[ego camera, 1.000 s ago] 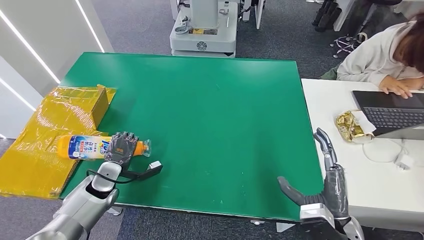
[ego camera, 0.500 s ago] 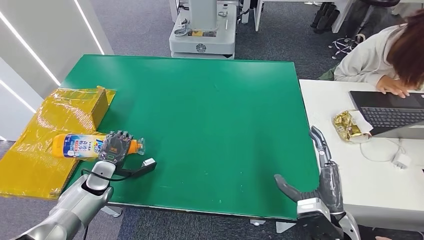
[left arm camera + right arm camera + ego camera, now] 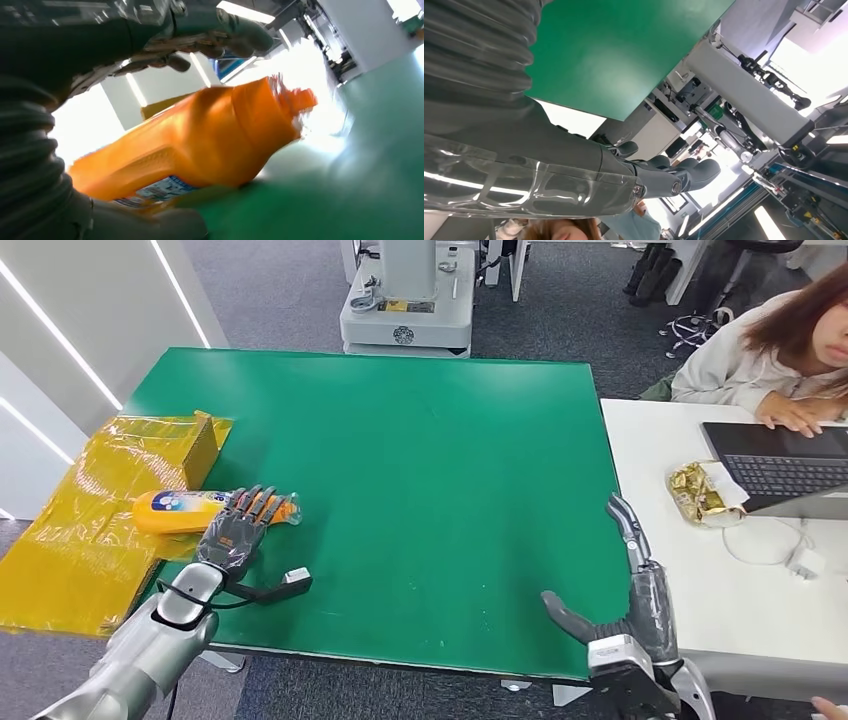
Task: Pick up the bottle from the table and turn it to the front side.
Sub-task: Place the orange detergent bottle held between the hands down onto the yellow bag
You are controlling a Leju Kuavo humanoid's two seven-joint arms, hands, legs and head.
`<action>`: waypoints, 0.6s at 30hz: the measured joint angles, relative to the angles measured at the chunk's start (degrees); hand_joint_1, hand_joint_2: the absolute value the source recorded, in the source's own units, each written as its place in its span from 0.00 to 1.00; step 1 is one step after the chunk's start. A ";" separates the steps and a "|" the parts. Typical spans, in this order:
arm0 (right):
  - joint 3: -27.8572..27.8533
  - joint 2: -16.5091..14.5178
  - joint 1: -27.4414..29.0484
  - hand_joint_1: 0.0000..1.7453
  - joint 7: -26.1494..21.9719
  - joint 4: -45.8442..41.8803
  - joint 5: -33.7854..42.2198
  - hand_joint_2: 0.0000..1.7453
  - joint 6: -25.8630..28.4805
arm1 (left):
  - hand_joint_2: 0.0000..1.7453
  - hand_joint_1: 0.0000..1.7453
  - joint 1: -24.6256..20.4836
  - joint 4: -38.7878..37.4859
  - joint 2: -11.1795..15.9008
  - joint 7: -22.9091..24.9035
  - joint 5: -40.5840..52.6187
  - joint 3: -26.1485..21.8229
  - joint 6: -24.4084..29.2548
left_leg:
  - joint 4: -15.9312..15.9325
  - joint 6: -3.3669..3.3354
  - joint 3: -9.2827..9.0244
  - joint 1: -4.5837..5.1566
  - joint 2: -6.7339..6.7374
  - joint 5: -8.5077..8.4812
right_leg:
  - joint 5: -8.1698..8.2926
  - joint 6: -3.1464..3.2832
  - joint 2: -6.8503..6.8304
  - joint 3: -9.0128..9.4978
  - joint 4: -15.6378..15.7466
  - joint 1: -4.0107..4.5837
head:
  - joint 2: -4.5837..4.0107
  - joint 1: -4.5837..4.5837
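The orange bottle (image 3: 180,510) lies on its side at the left edge of the green table (image 3: 420,440), cap toward the table's middle, with little of its label showing. My left hand (image 3: 238,530) reaches over its neck with the fingers spread. In the left wrist view the bottle (image 3: 200,145) lies between the thumb and the fingers (image 3: 220,30), with a bright gap between the fingers and the bottle. My right hand (image 3: 640,605) hovers at the table's near right corner, fingers straight and thumb out, holding nothing; its fingers (image 3: 674,175) are extended in the right wrist view too.
A flattened box wrapped in yellow film (image 3: 100,490) lies on the table's left side, under the bottle's base. To the right stands a white table (image 3: 700,590) with a laptop (image 3: 790,465) and a gold wrapper (image 3: 700,492), where a person (image 3: 770,350) sits. A white machine base (image 3: 405,300) stands beyond.
The bottle has rolled and shifted away from me, its label turning mostly out of sight. My left hand's fingers have gone from curled around it to spread. The right hand has drifted slightly left.
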State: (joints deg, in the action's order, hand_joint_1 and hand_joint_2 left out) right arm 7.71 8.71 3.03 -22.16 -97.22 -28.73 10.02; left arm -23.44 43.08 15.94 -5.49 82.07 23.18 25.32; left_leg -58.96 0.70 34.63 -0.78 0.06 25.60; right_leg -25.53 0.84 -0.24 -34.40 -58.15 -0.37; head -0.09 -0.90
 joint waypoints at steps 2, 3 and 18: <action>0.18 0.09 -0.11 0.00 0.00 0.18 0.02 1.00 -0.05 | 1.00 0.00 0.68 0.60 -0.29 -1.26 -1.14 -1.39 0.02 | 0.00 0.00 0.01 0.00 -0.01 0.00 | -0.01 0.00 -0.02 0.00 0.00 0.00 | 0.00 0.00; 0.25 0.12 -0.14 0.00 0.00 0.26 0.04 1.00 -0.05 | 1.00 0.00 0.98 0.90 -0.41 -1.90 -1.91 -1.97 -0.02 | 0.00 0.00 0.01 0.00 -0.01 0.00 | -0.01 0.00 -0.02 0.00 0.00 0.00 | 0.00 0.00; 0.76 0.19 -1.03 0.00 -0.52 2.42 1.41 1.00 -0.77 | 1.00 0.00 11.32 21.51 -10.54 -22.52 -48.71 -9.74 2.69 | -0.05 -0.12 0.19 0.03 -0.01 0.08 | -0.02 -0.03 -0.03 -0.11 0.06 -0.01 | 0.00 0.01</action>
State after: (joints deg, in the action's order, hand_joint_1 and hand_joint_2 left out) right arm 8.47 8.90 2.00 -22.68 -94.80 -27.32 9.25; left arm -12.11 64.60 5.39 -28.01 33.36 13.44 28.01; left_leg -59.01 0.59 34.82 -0.75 0.05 25.68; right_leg -25.56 0.80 -0.27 -34.51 -58.09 -0.38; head -0.09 -0.89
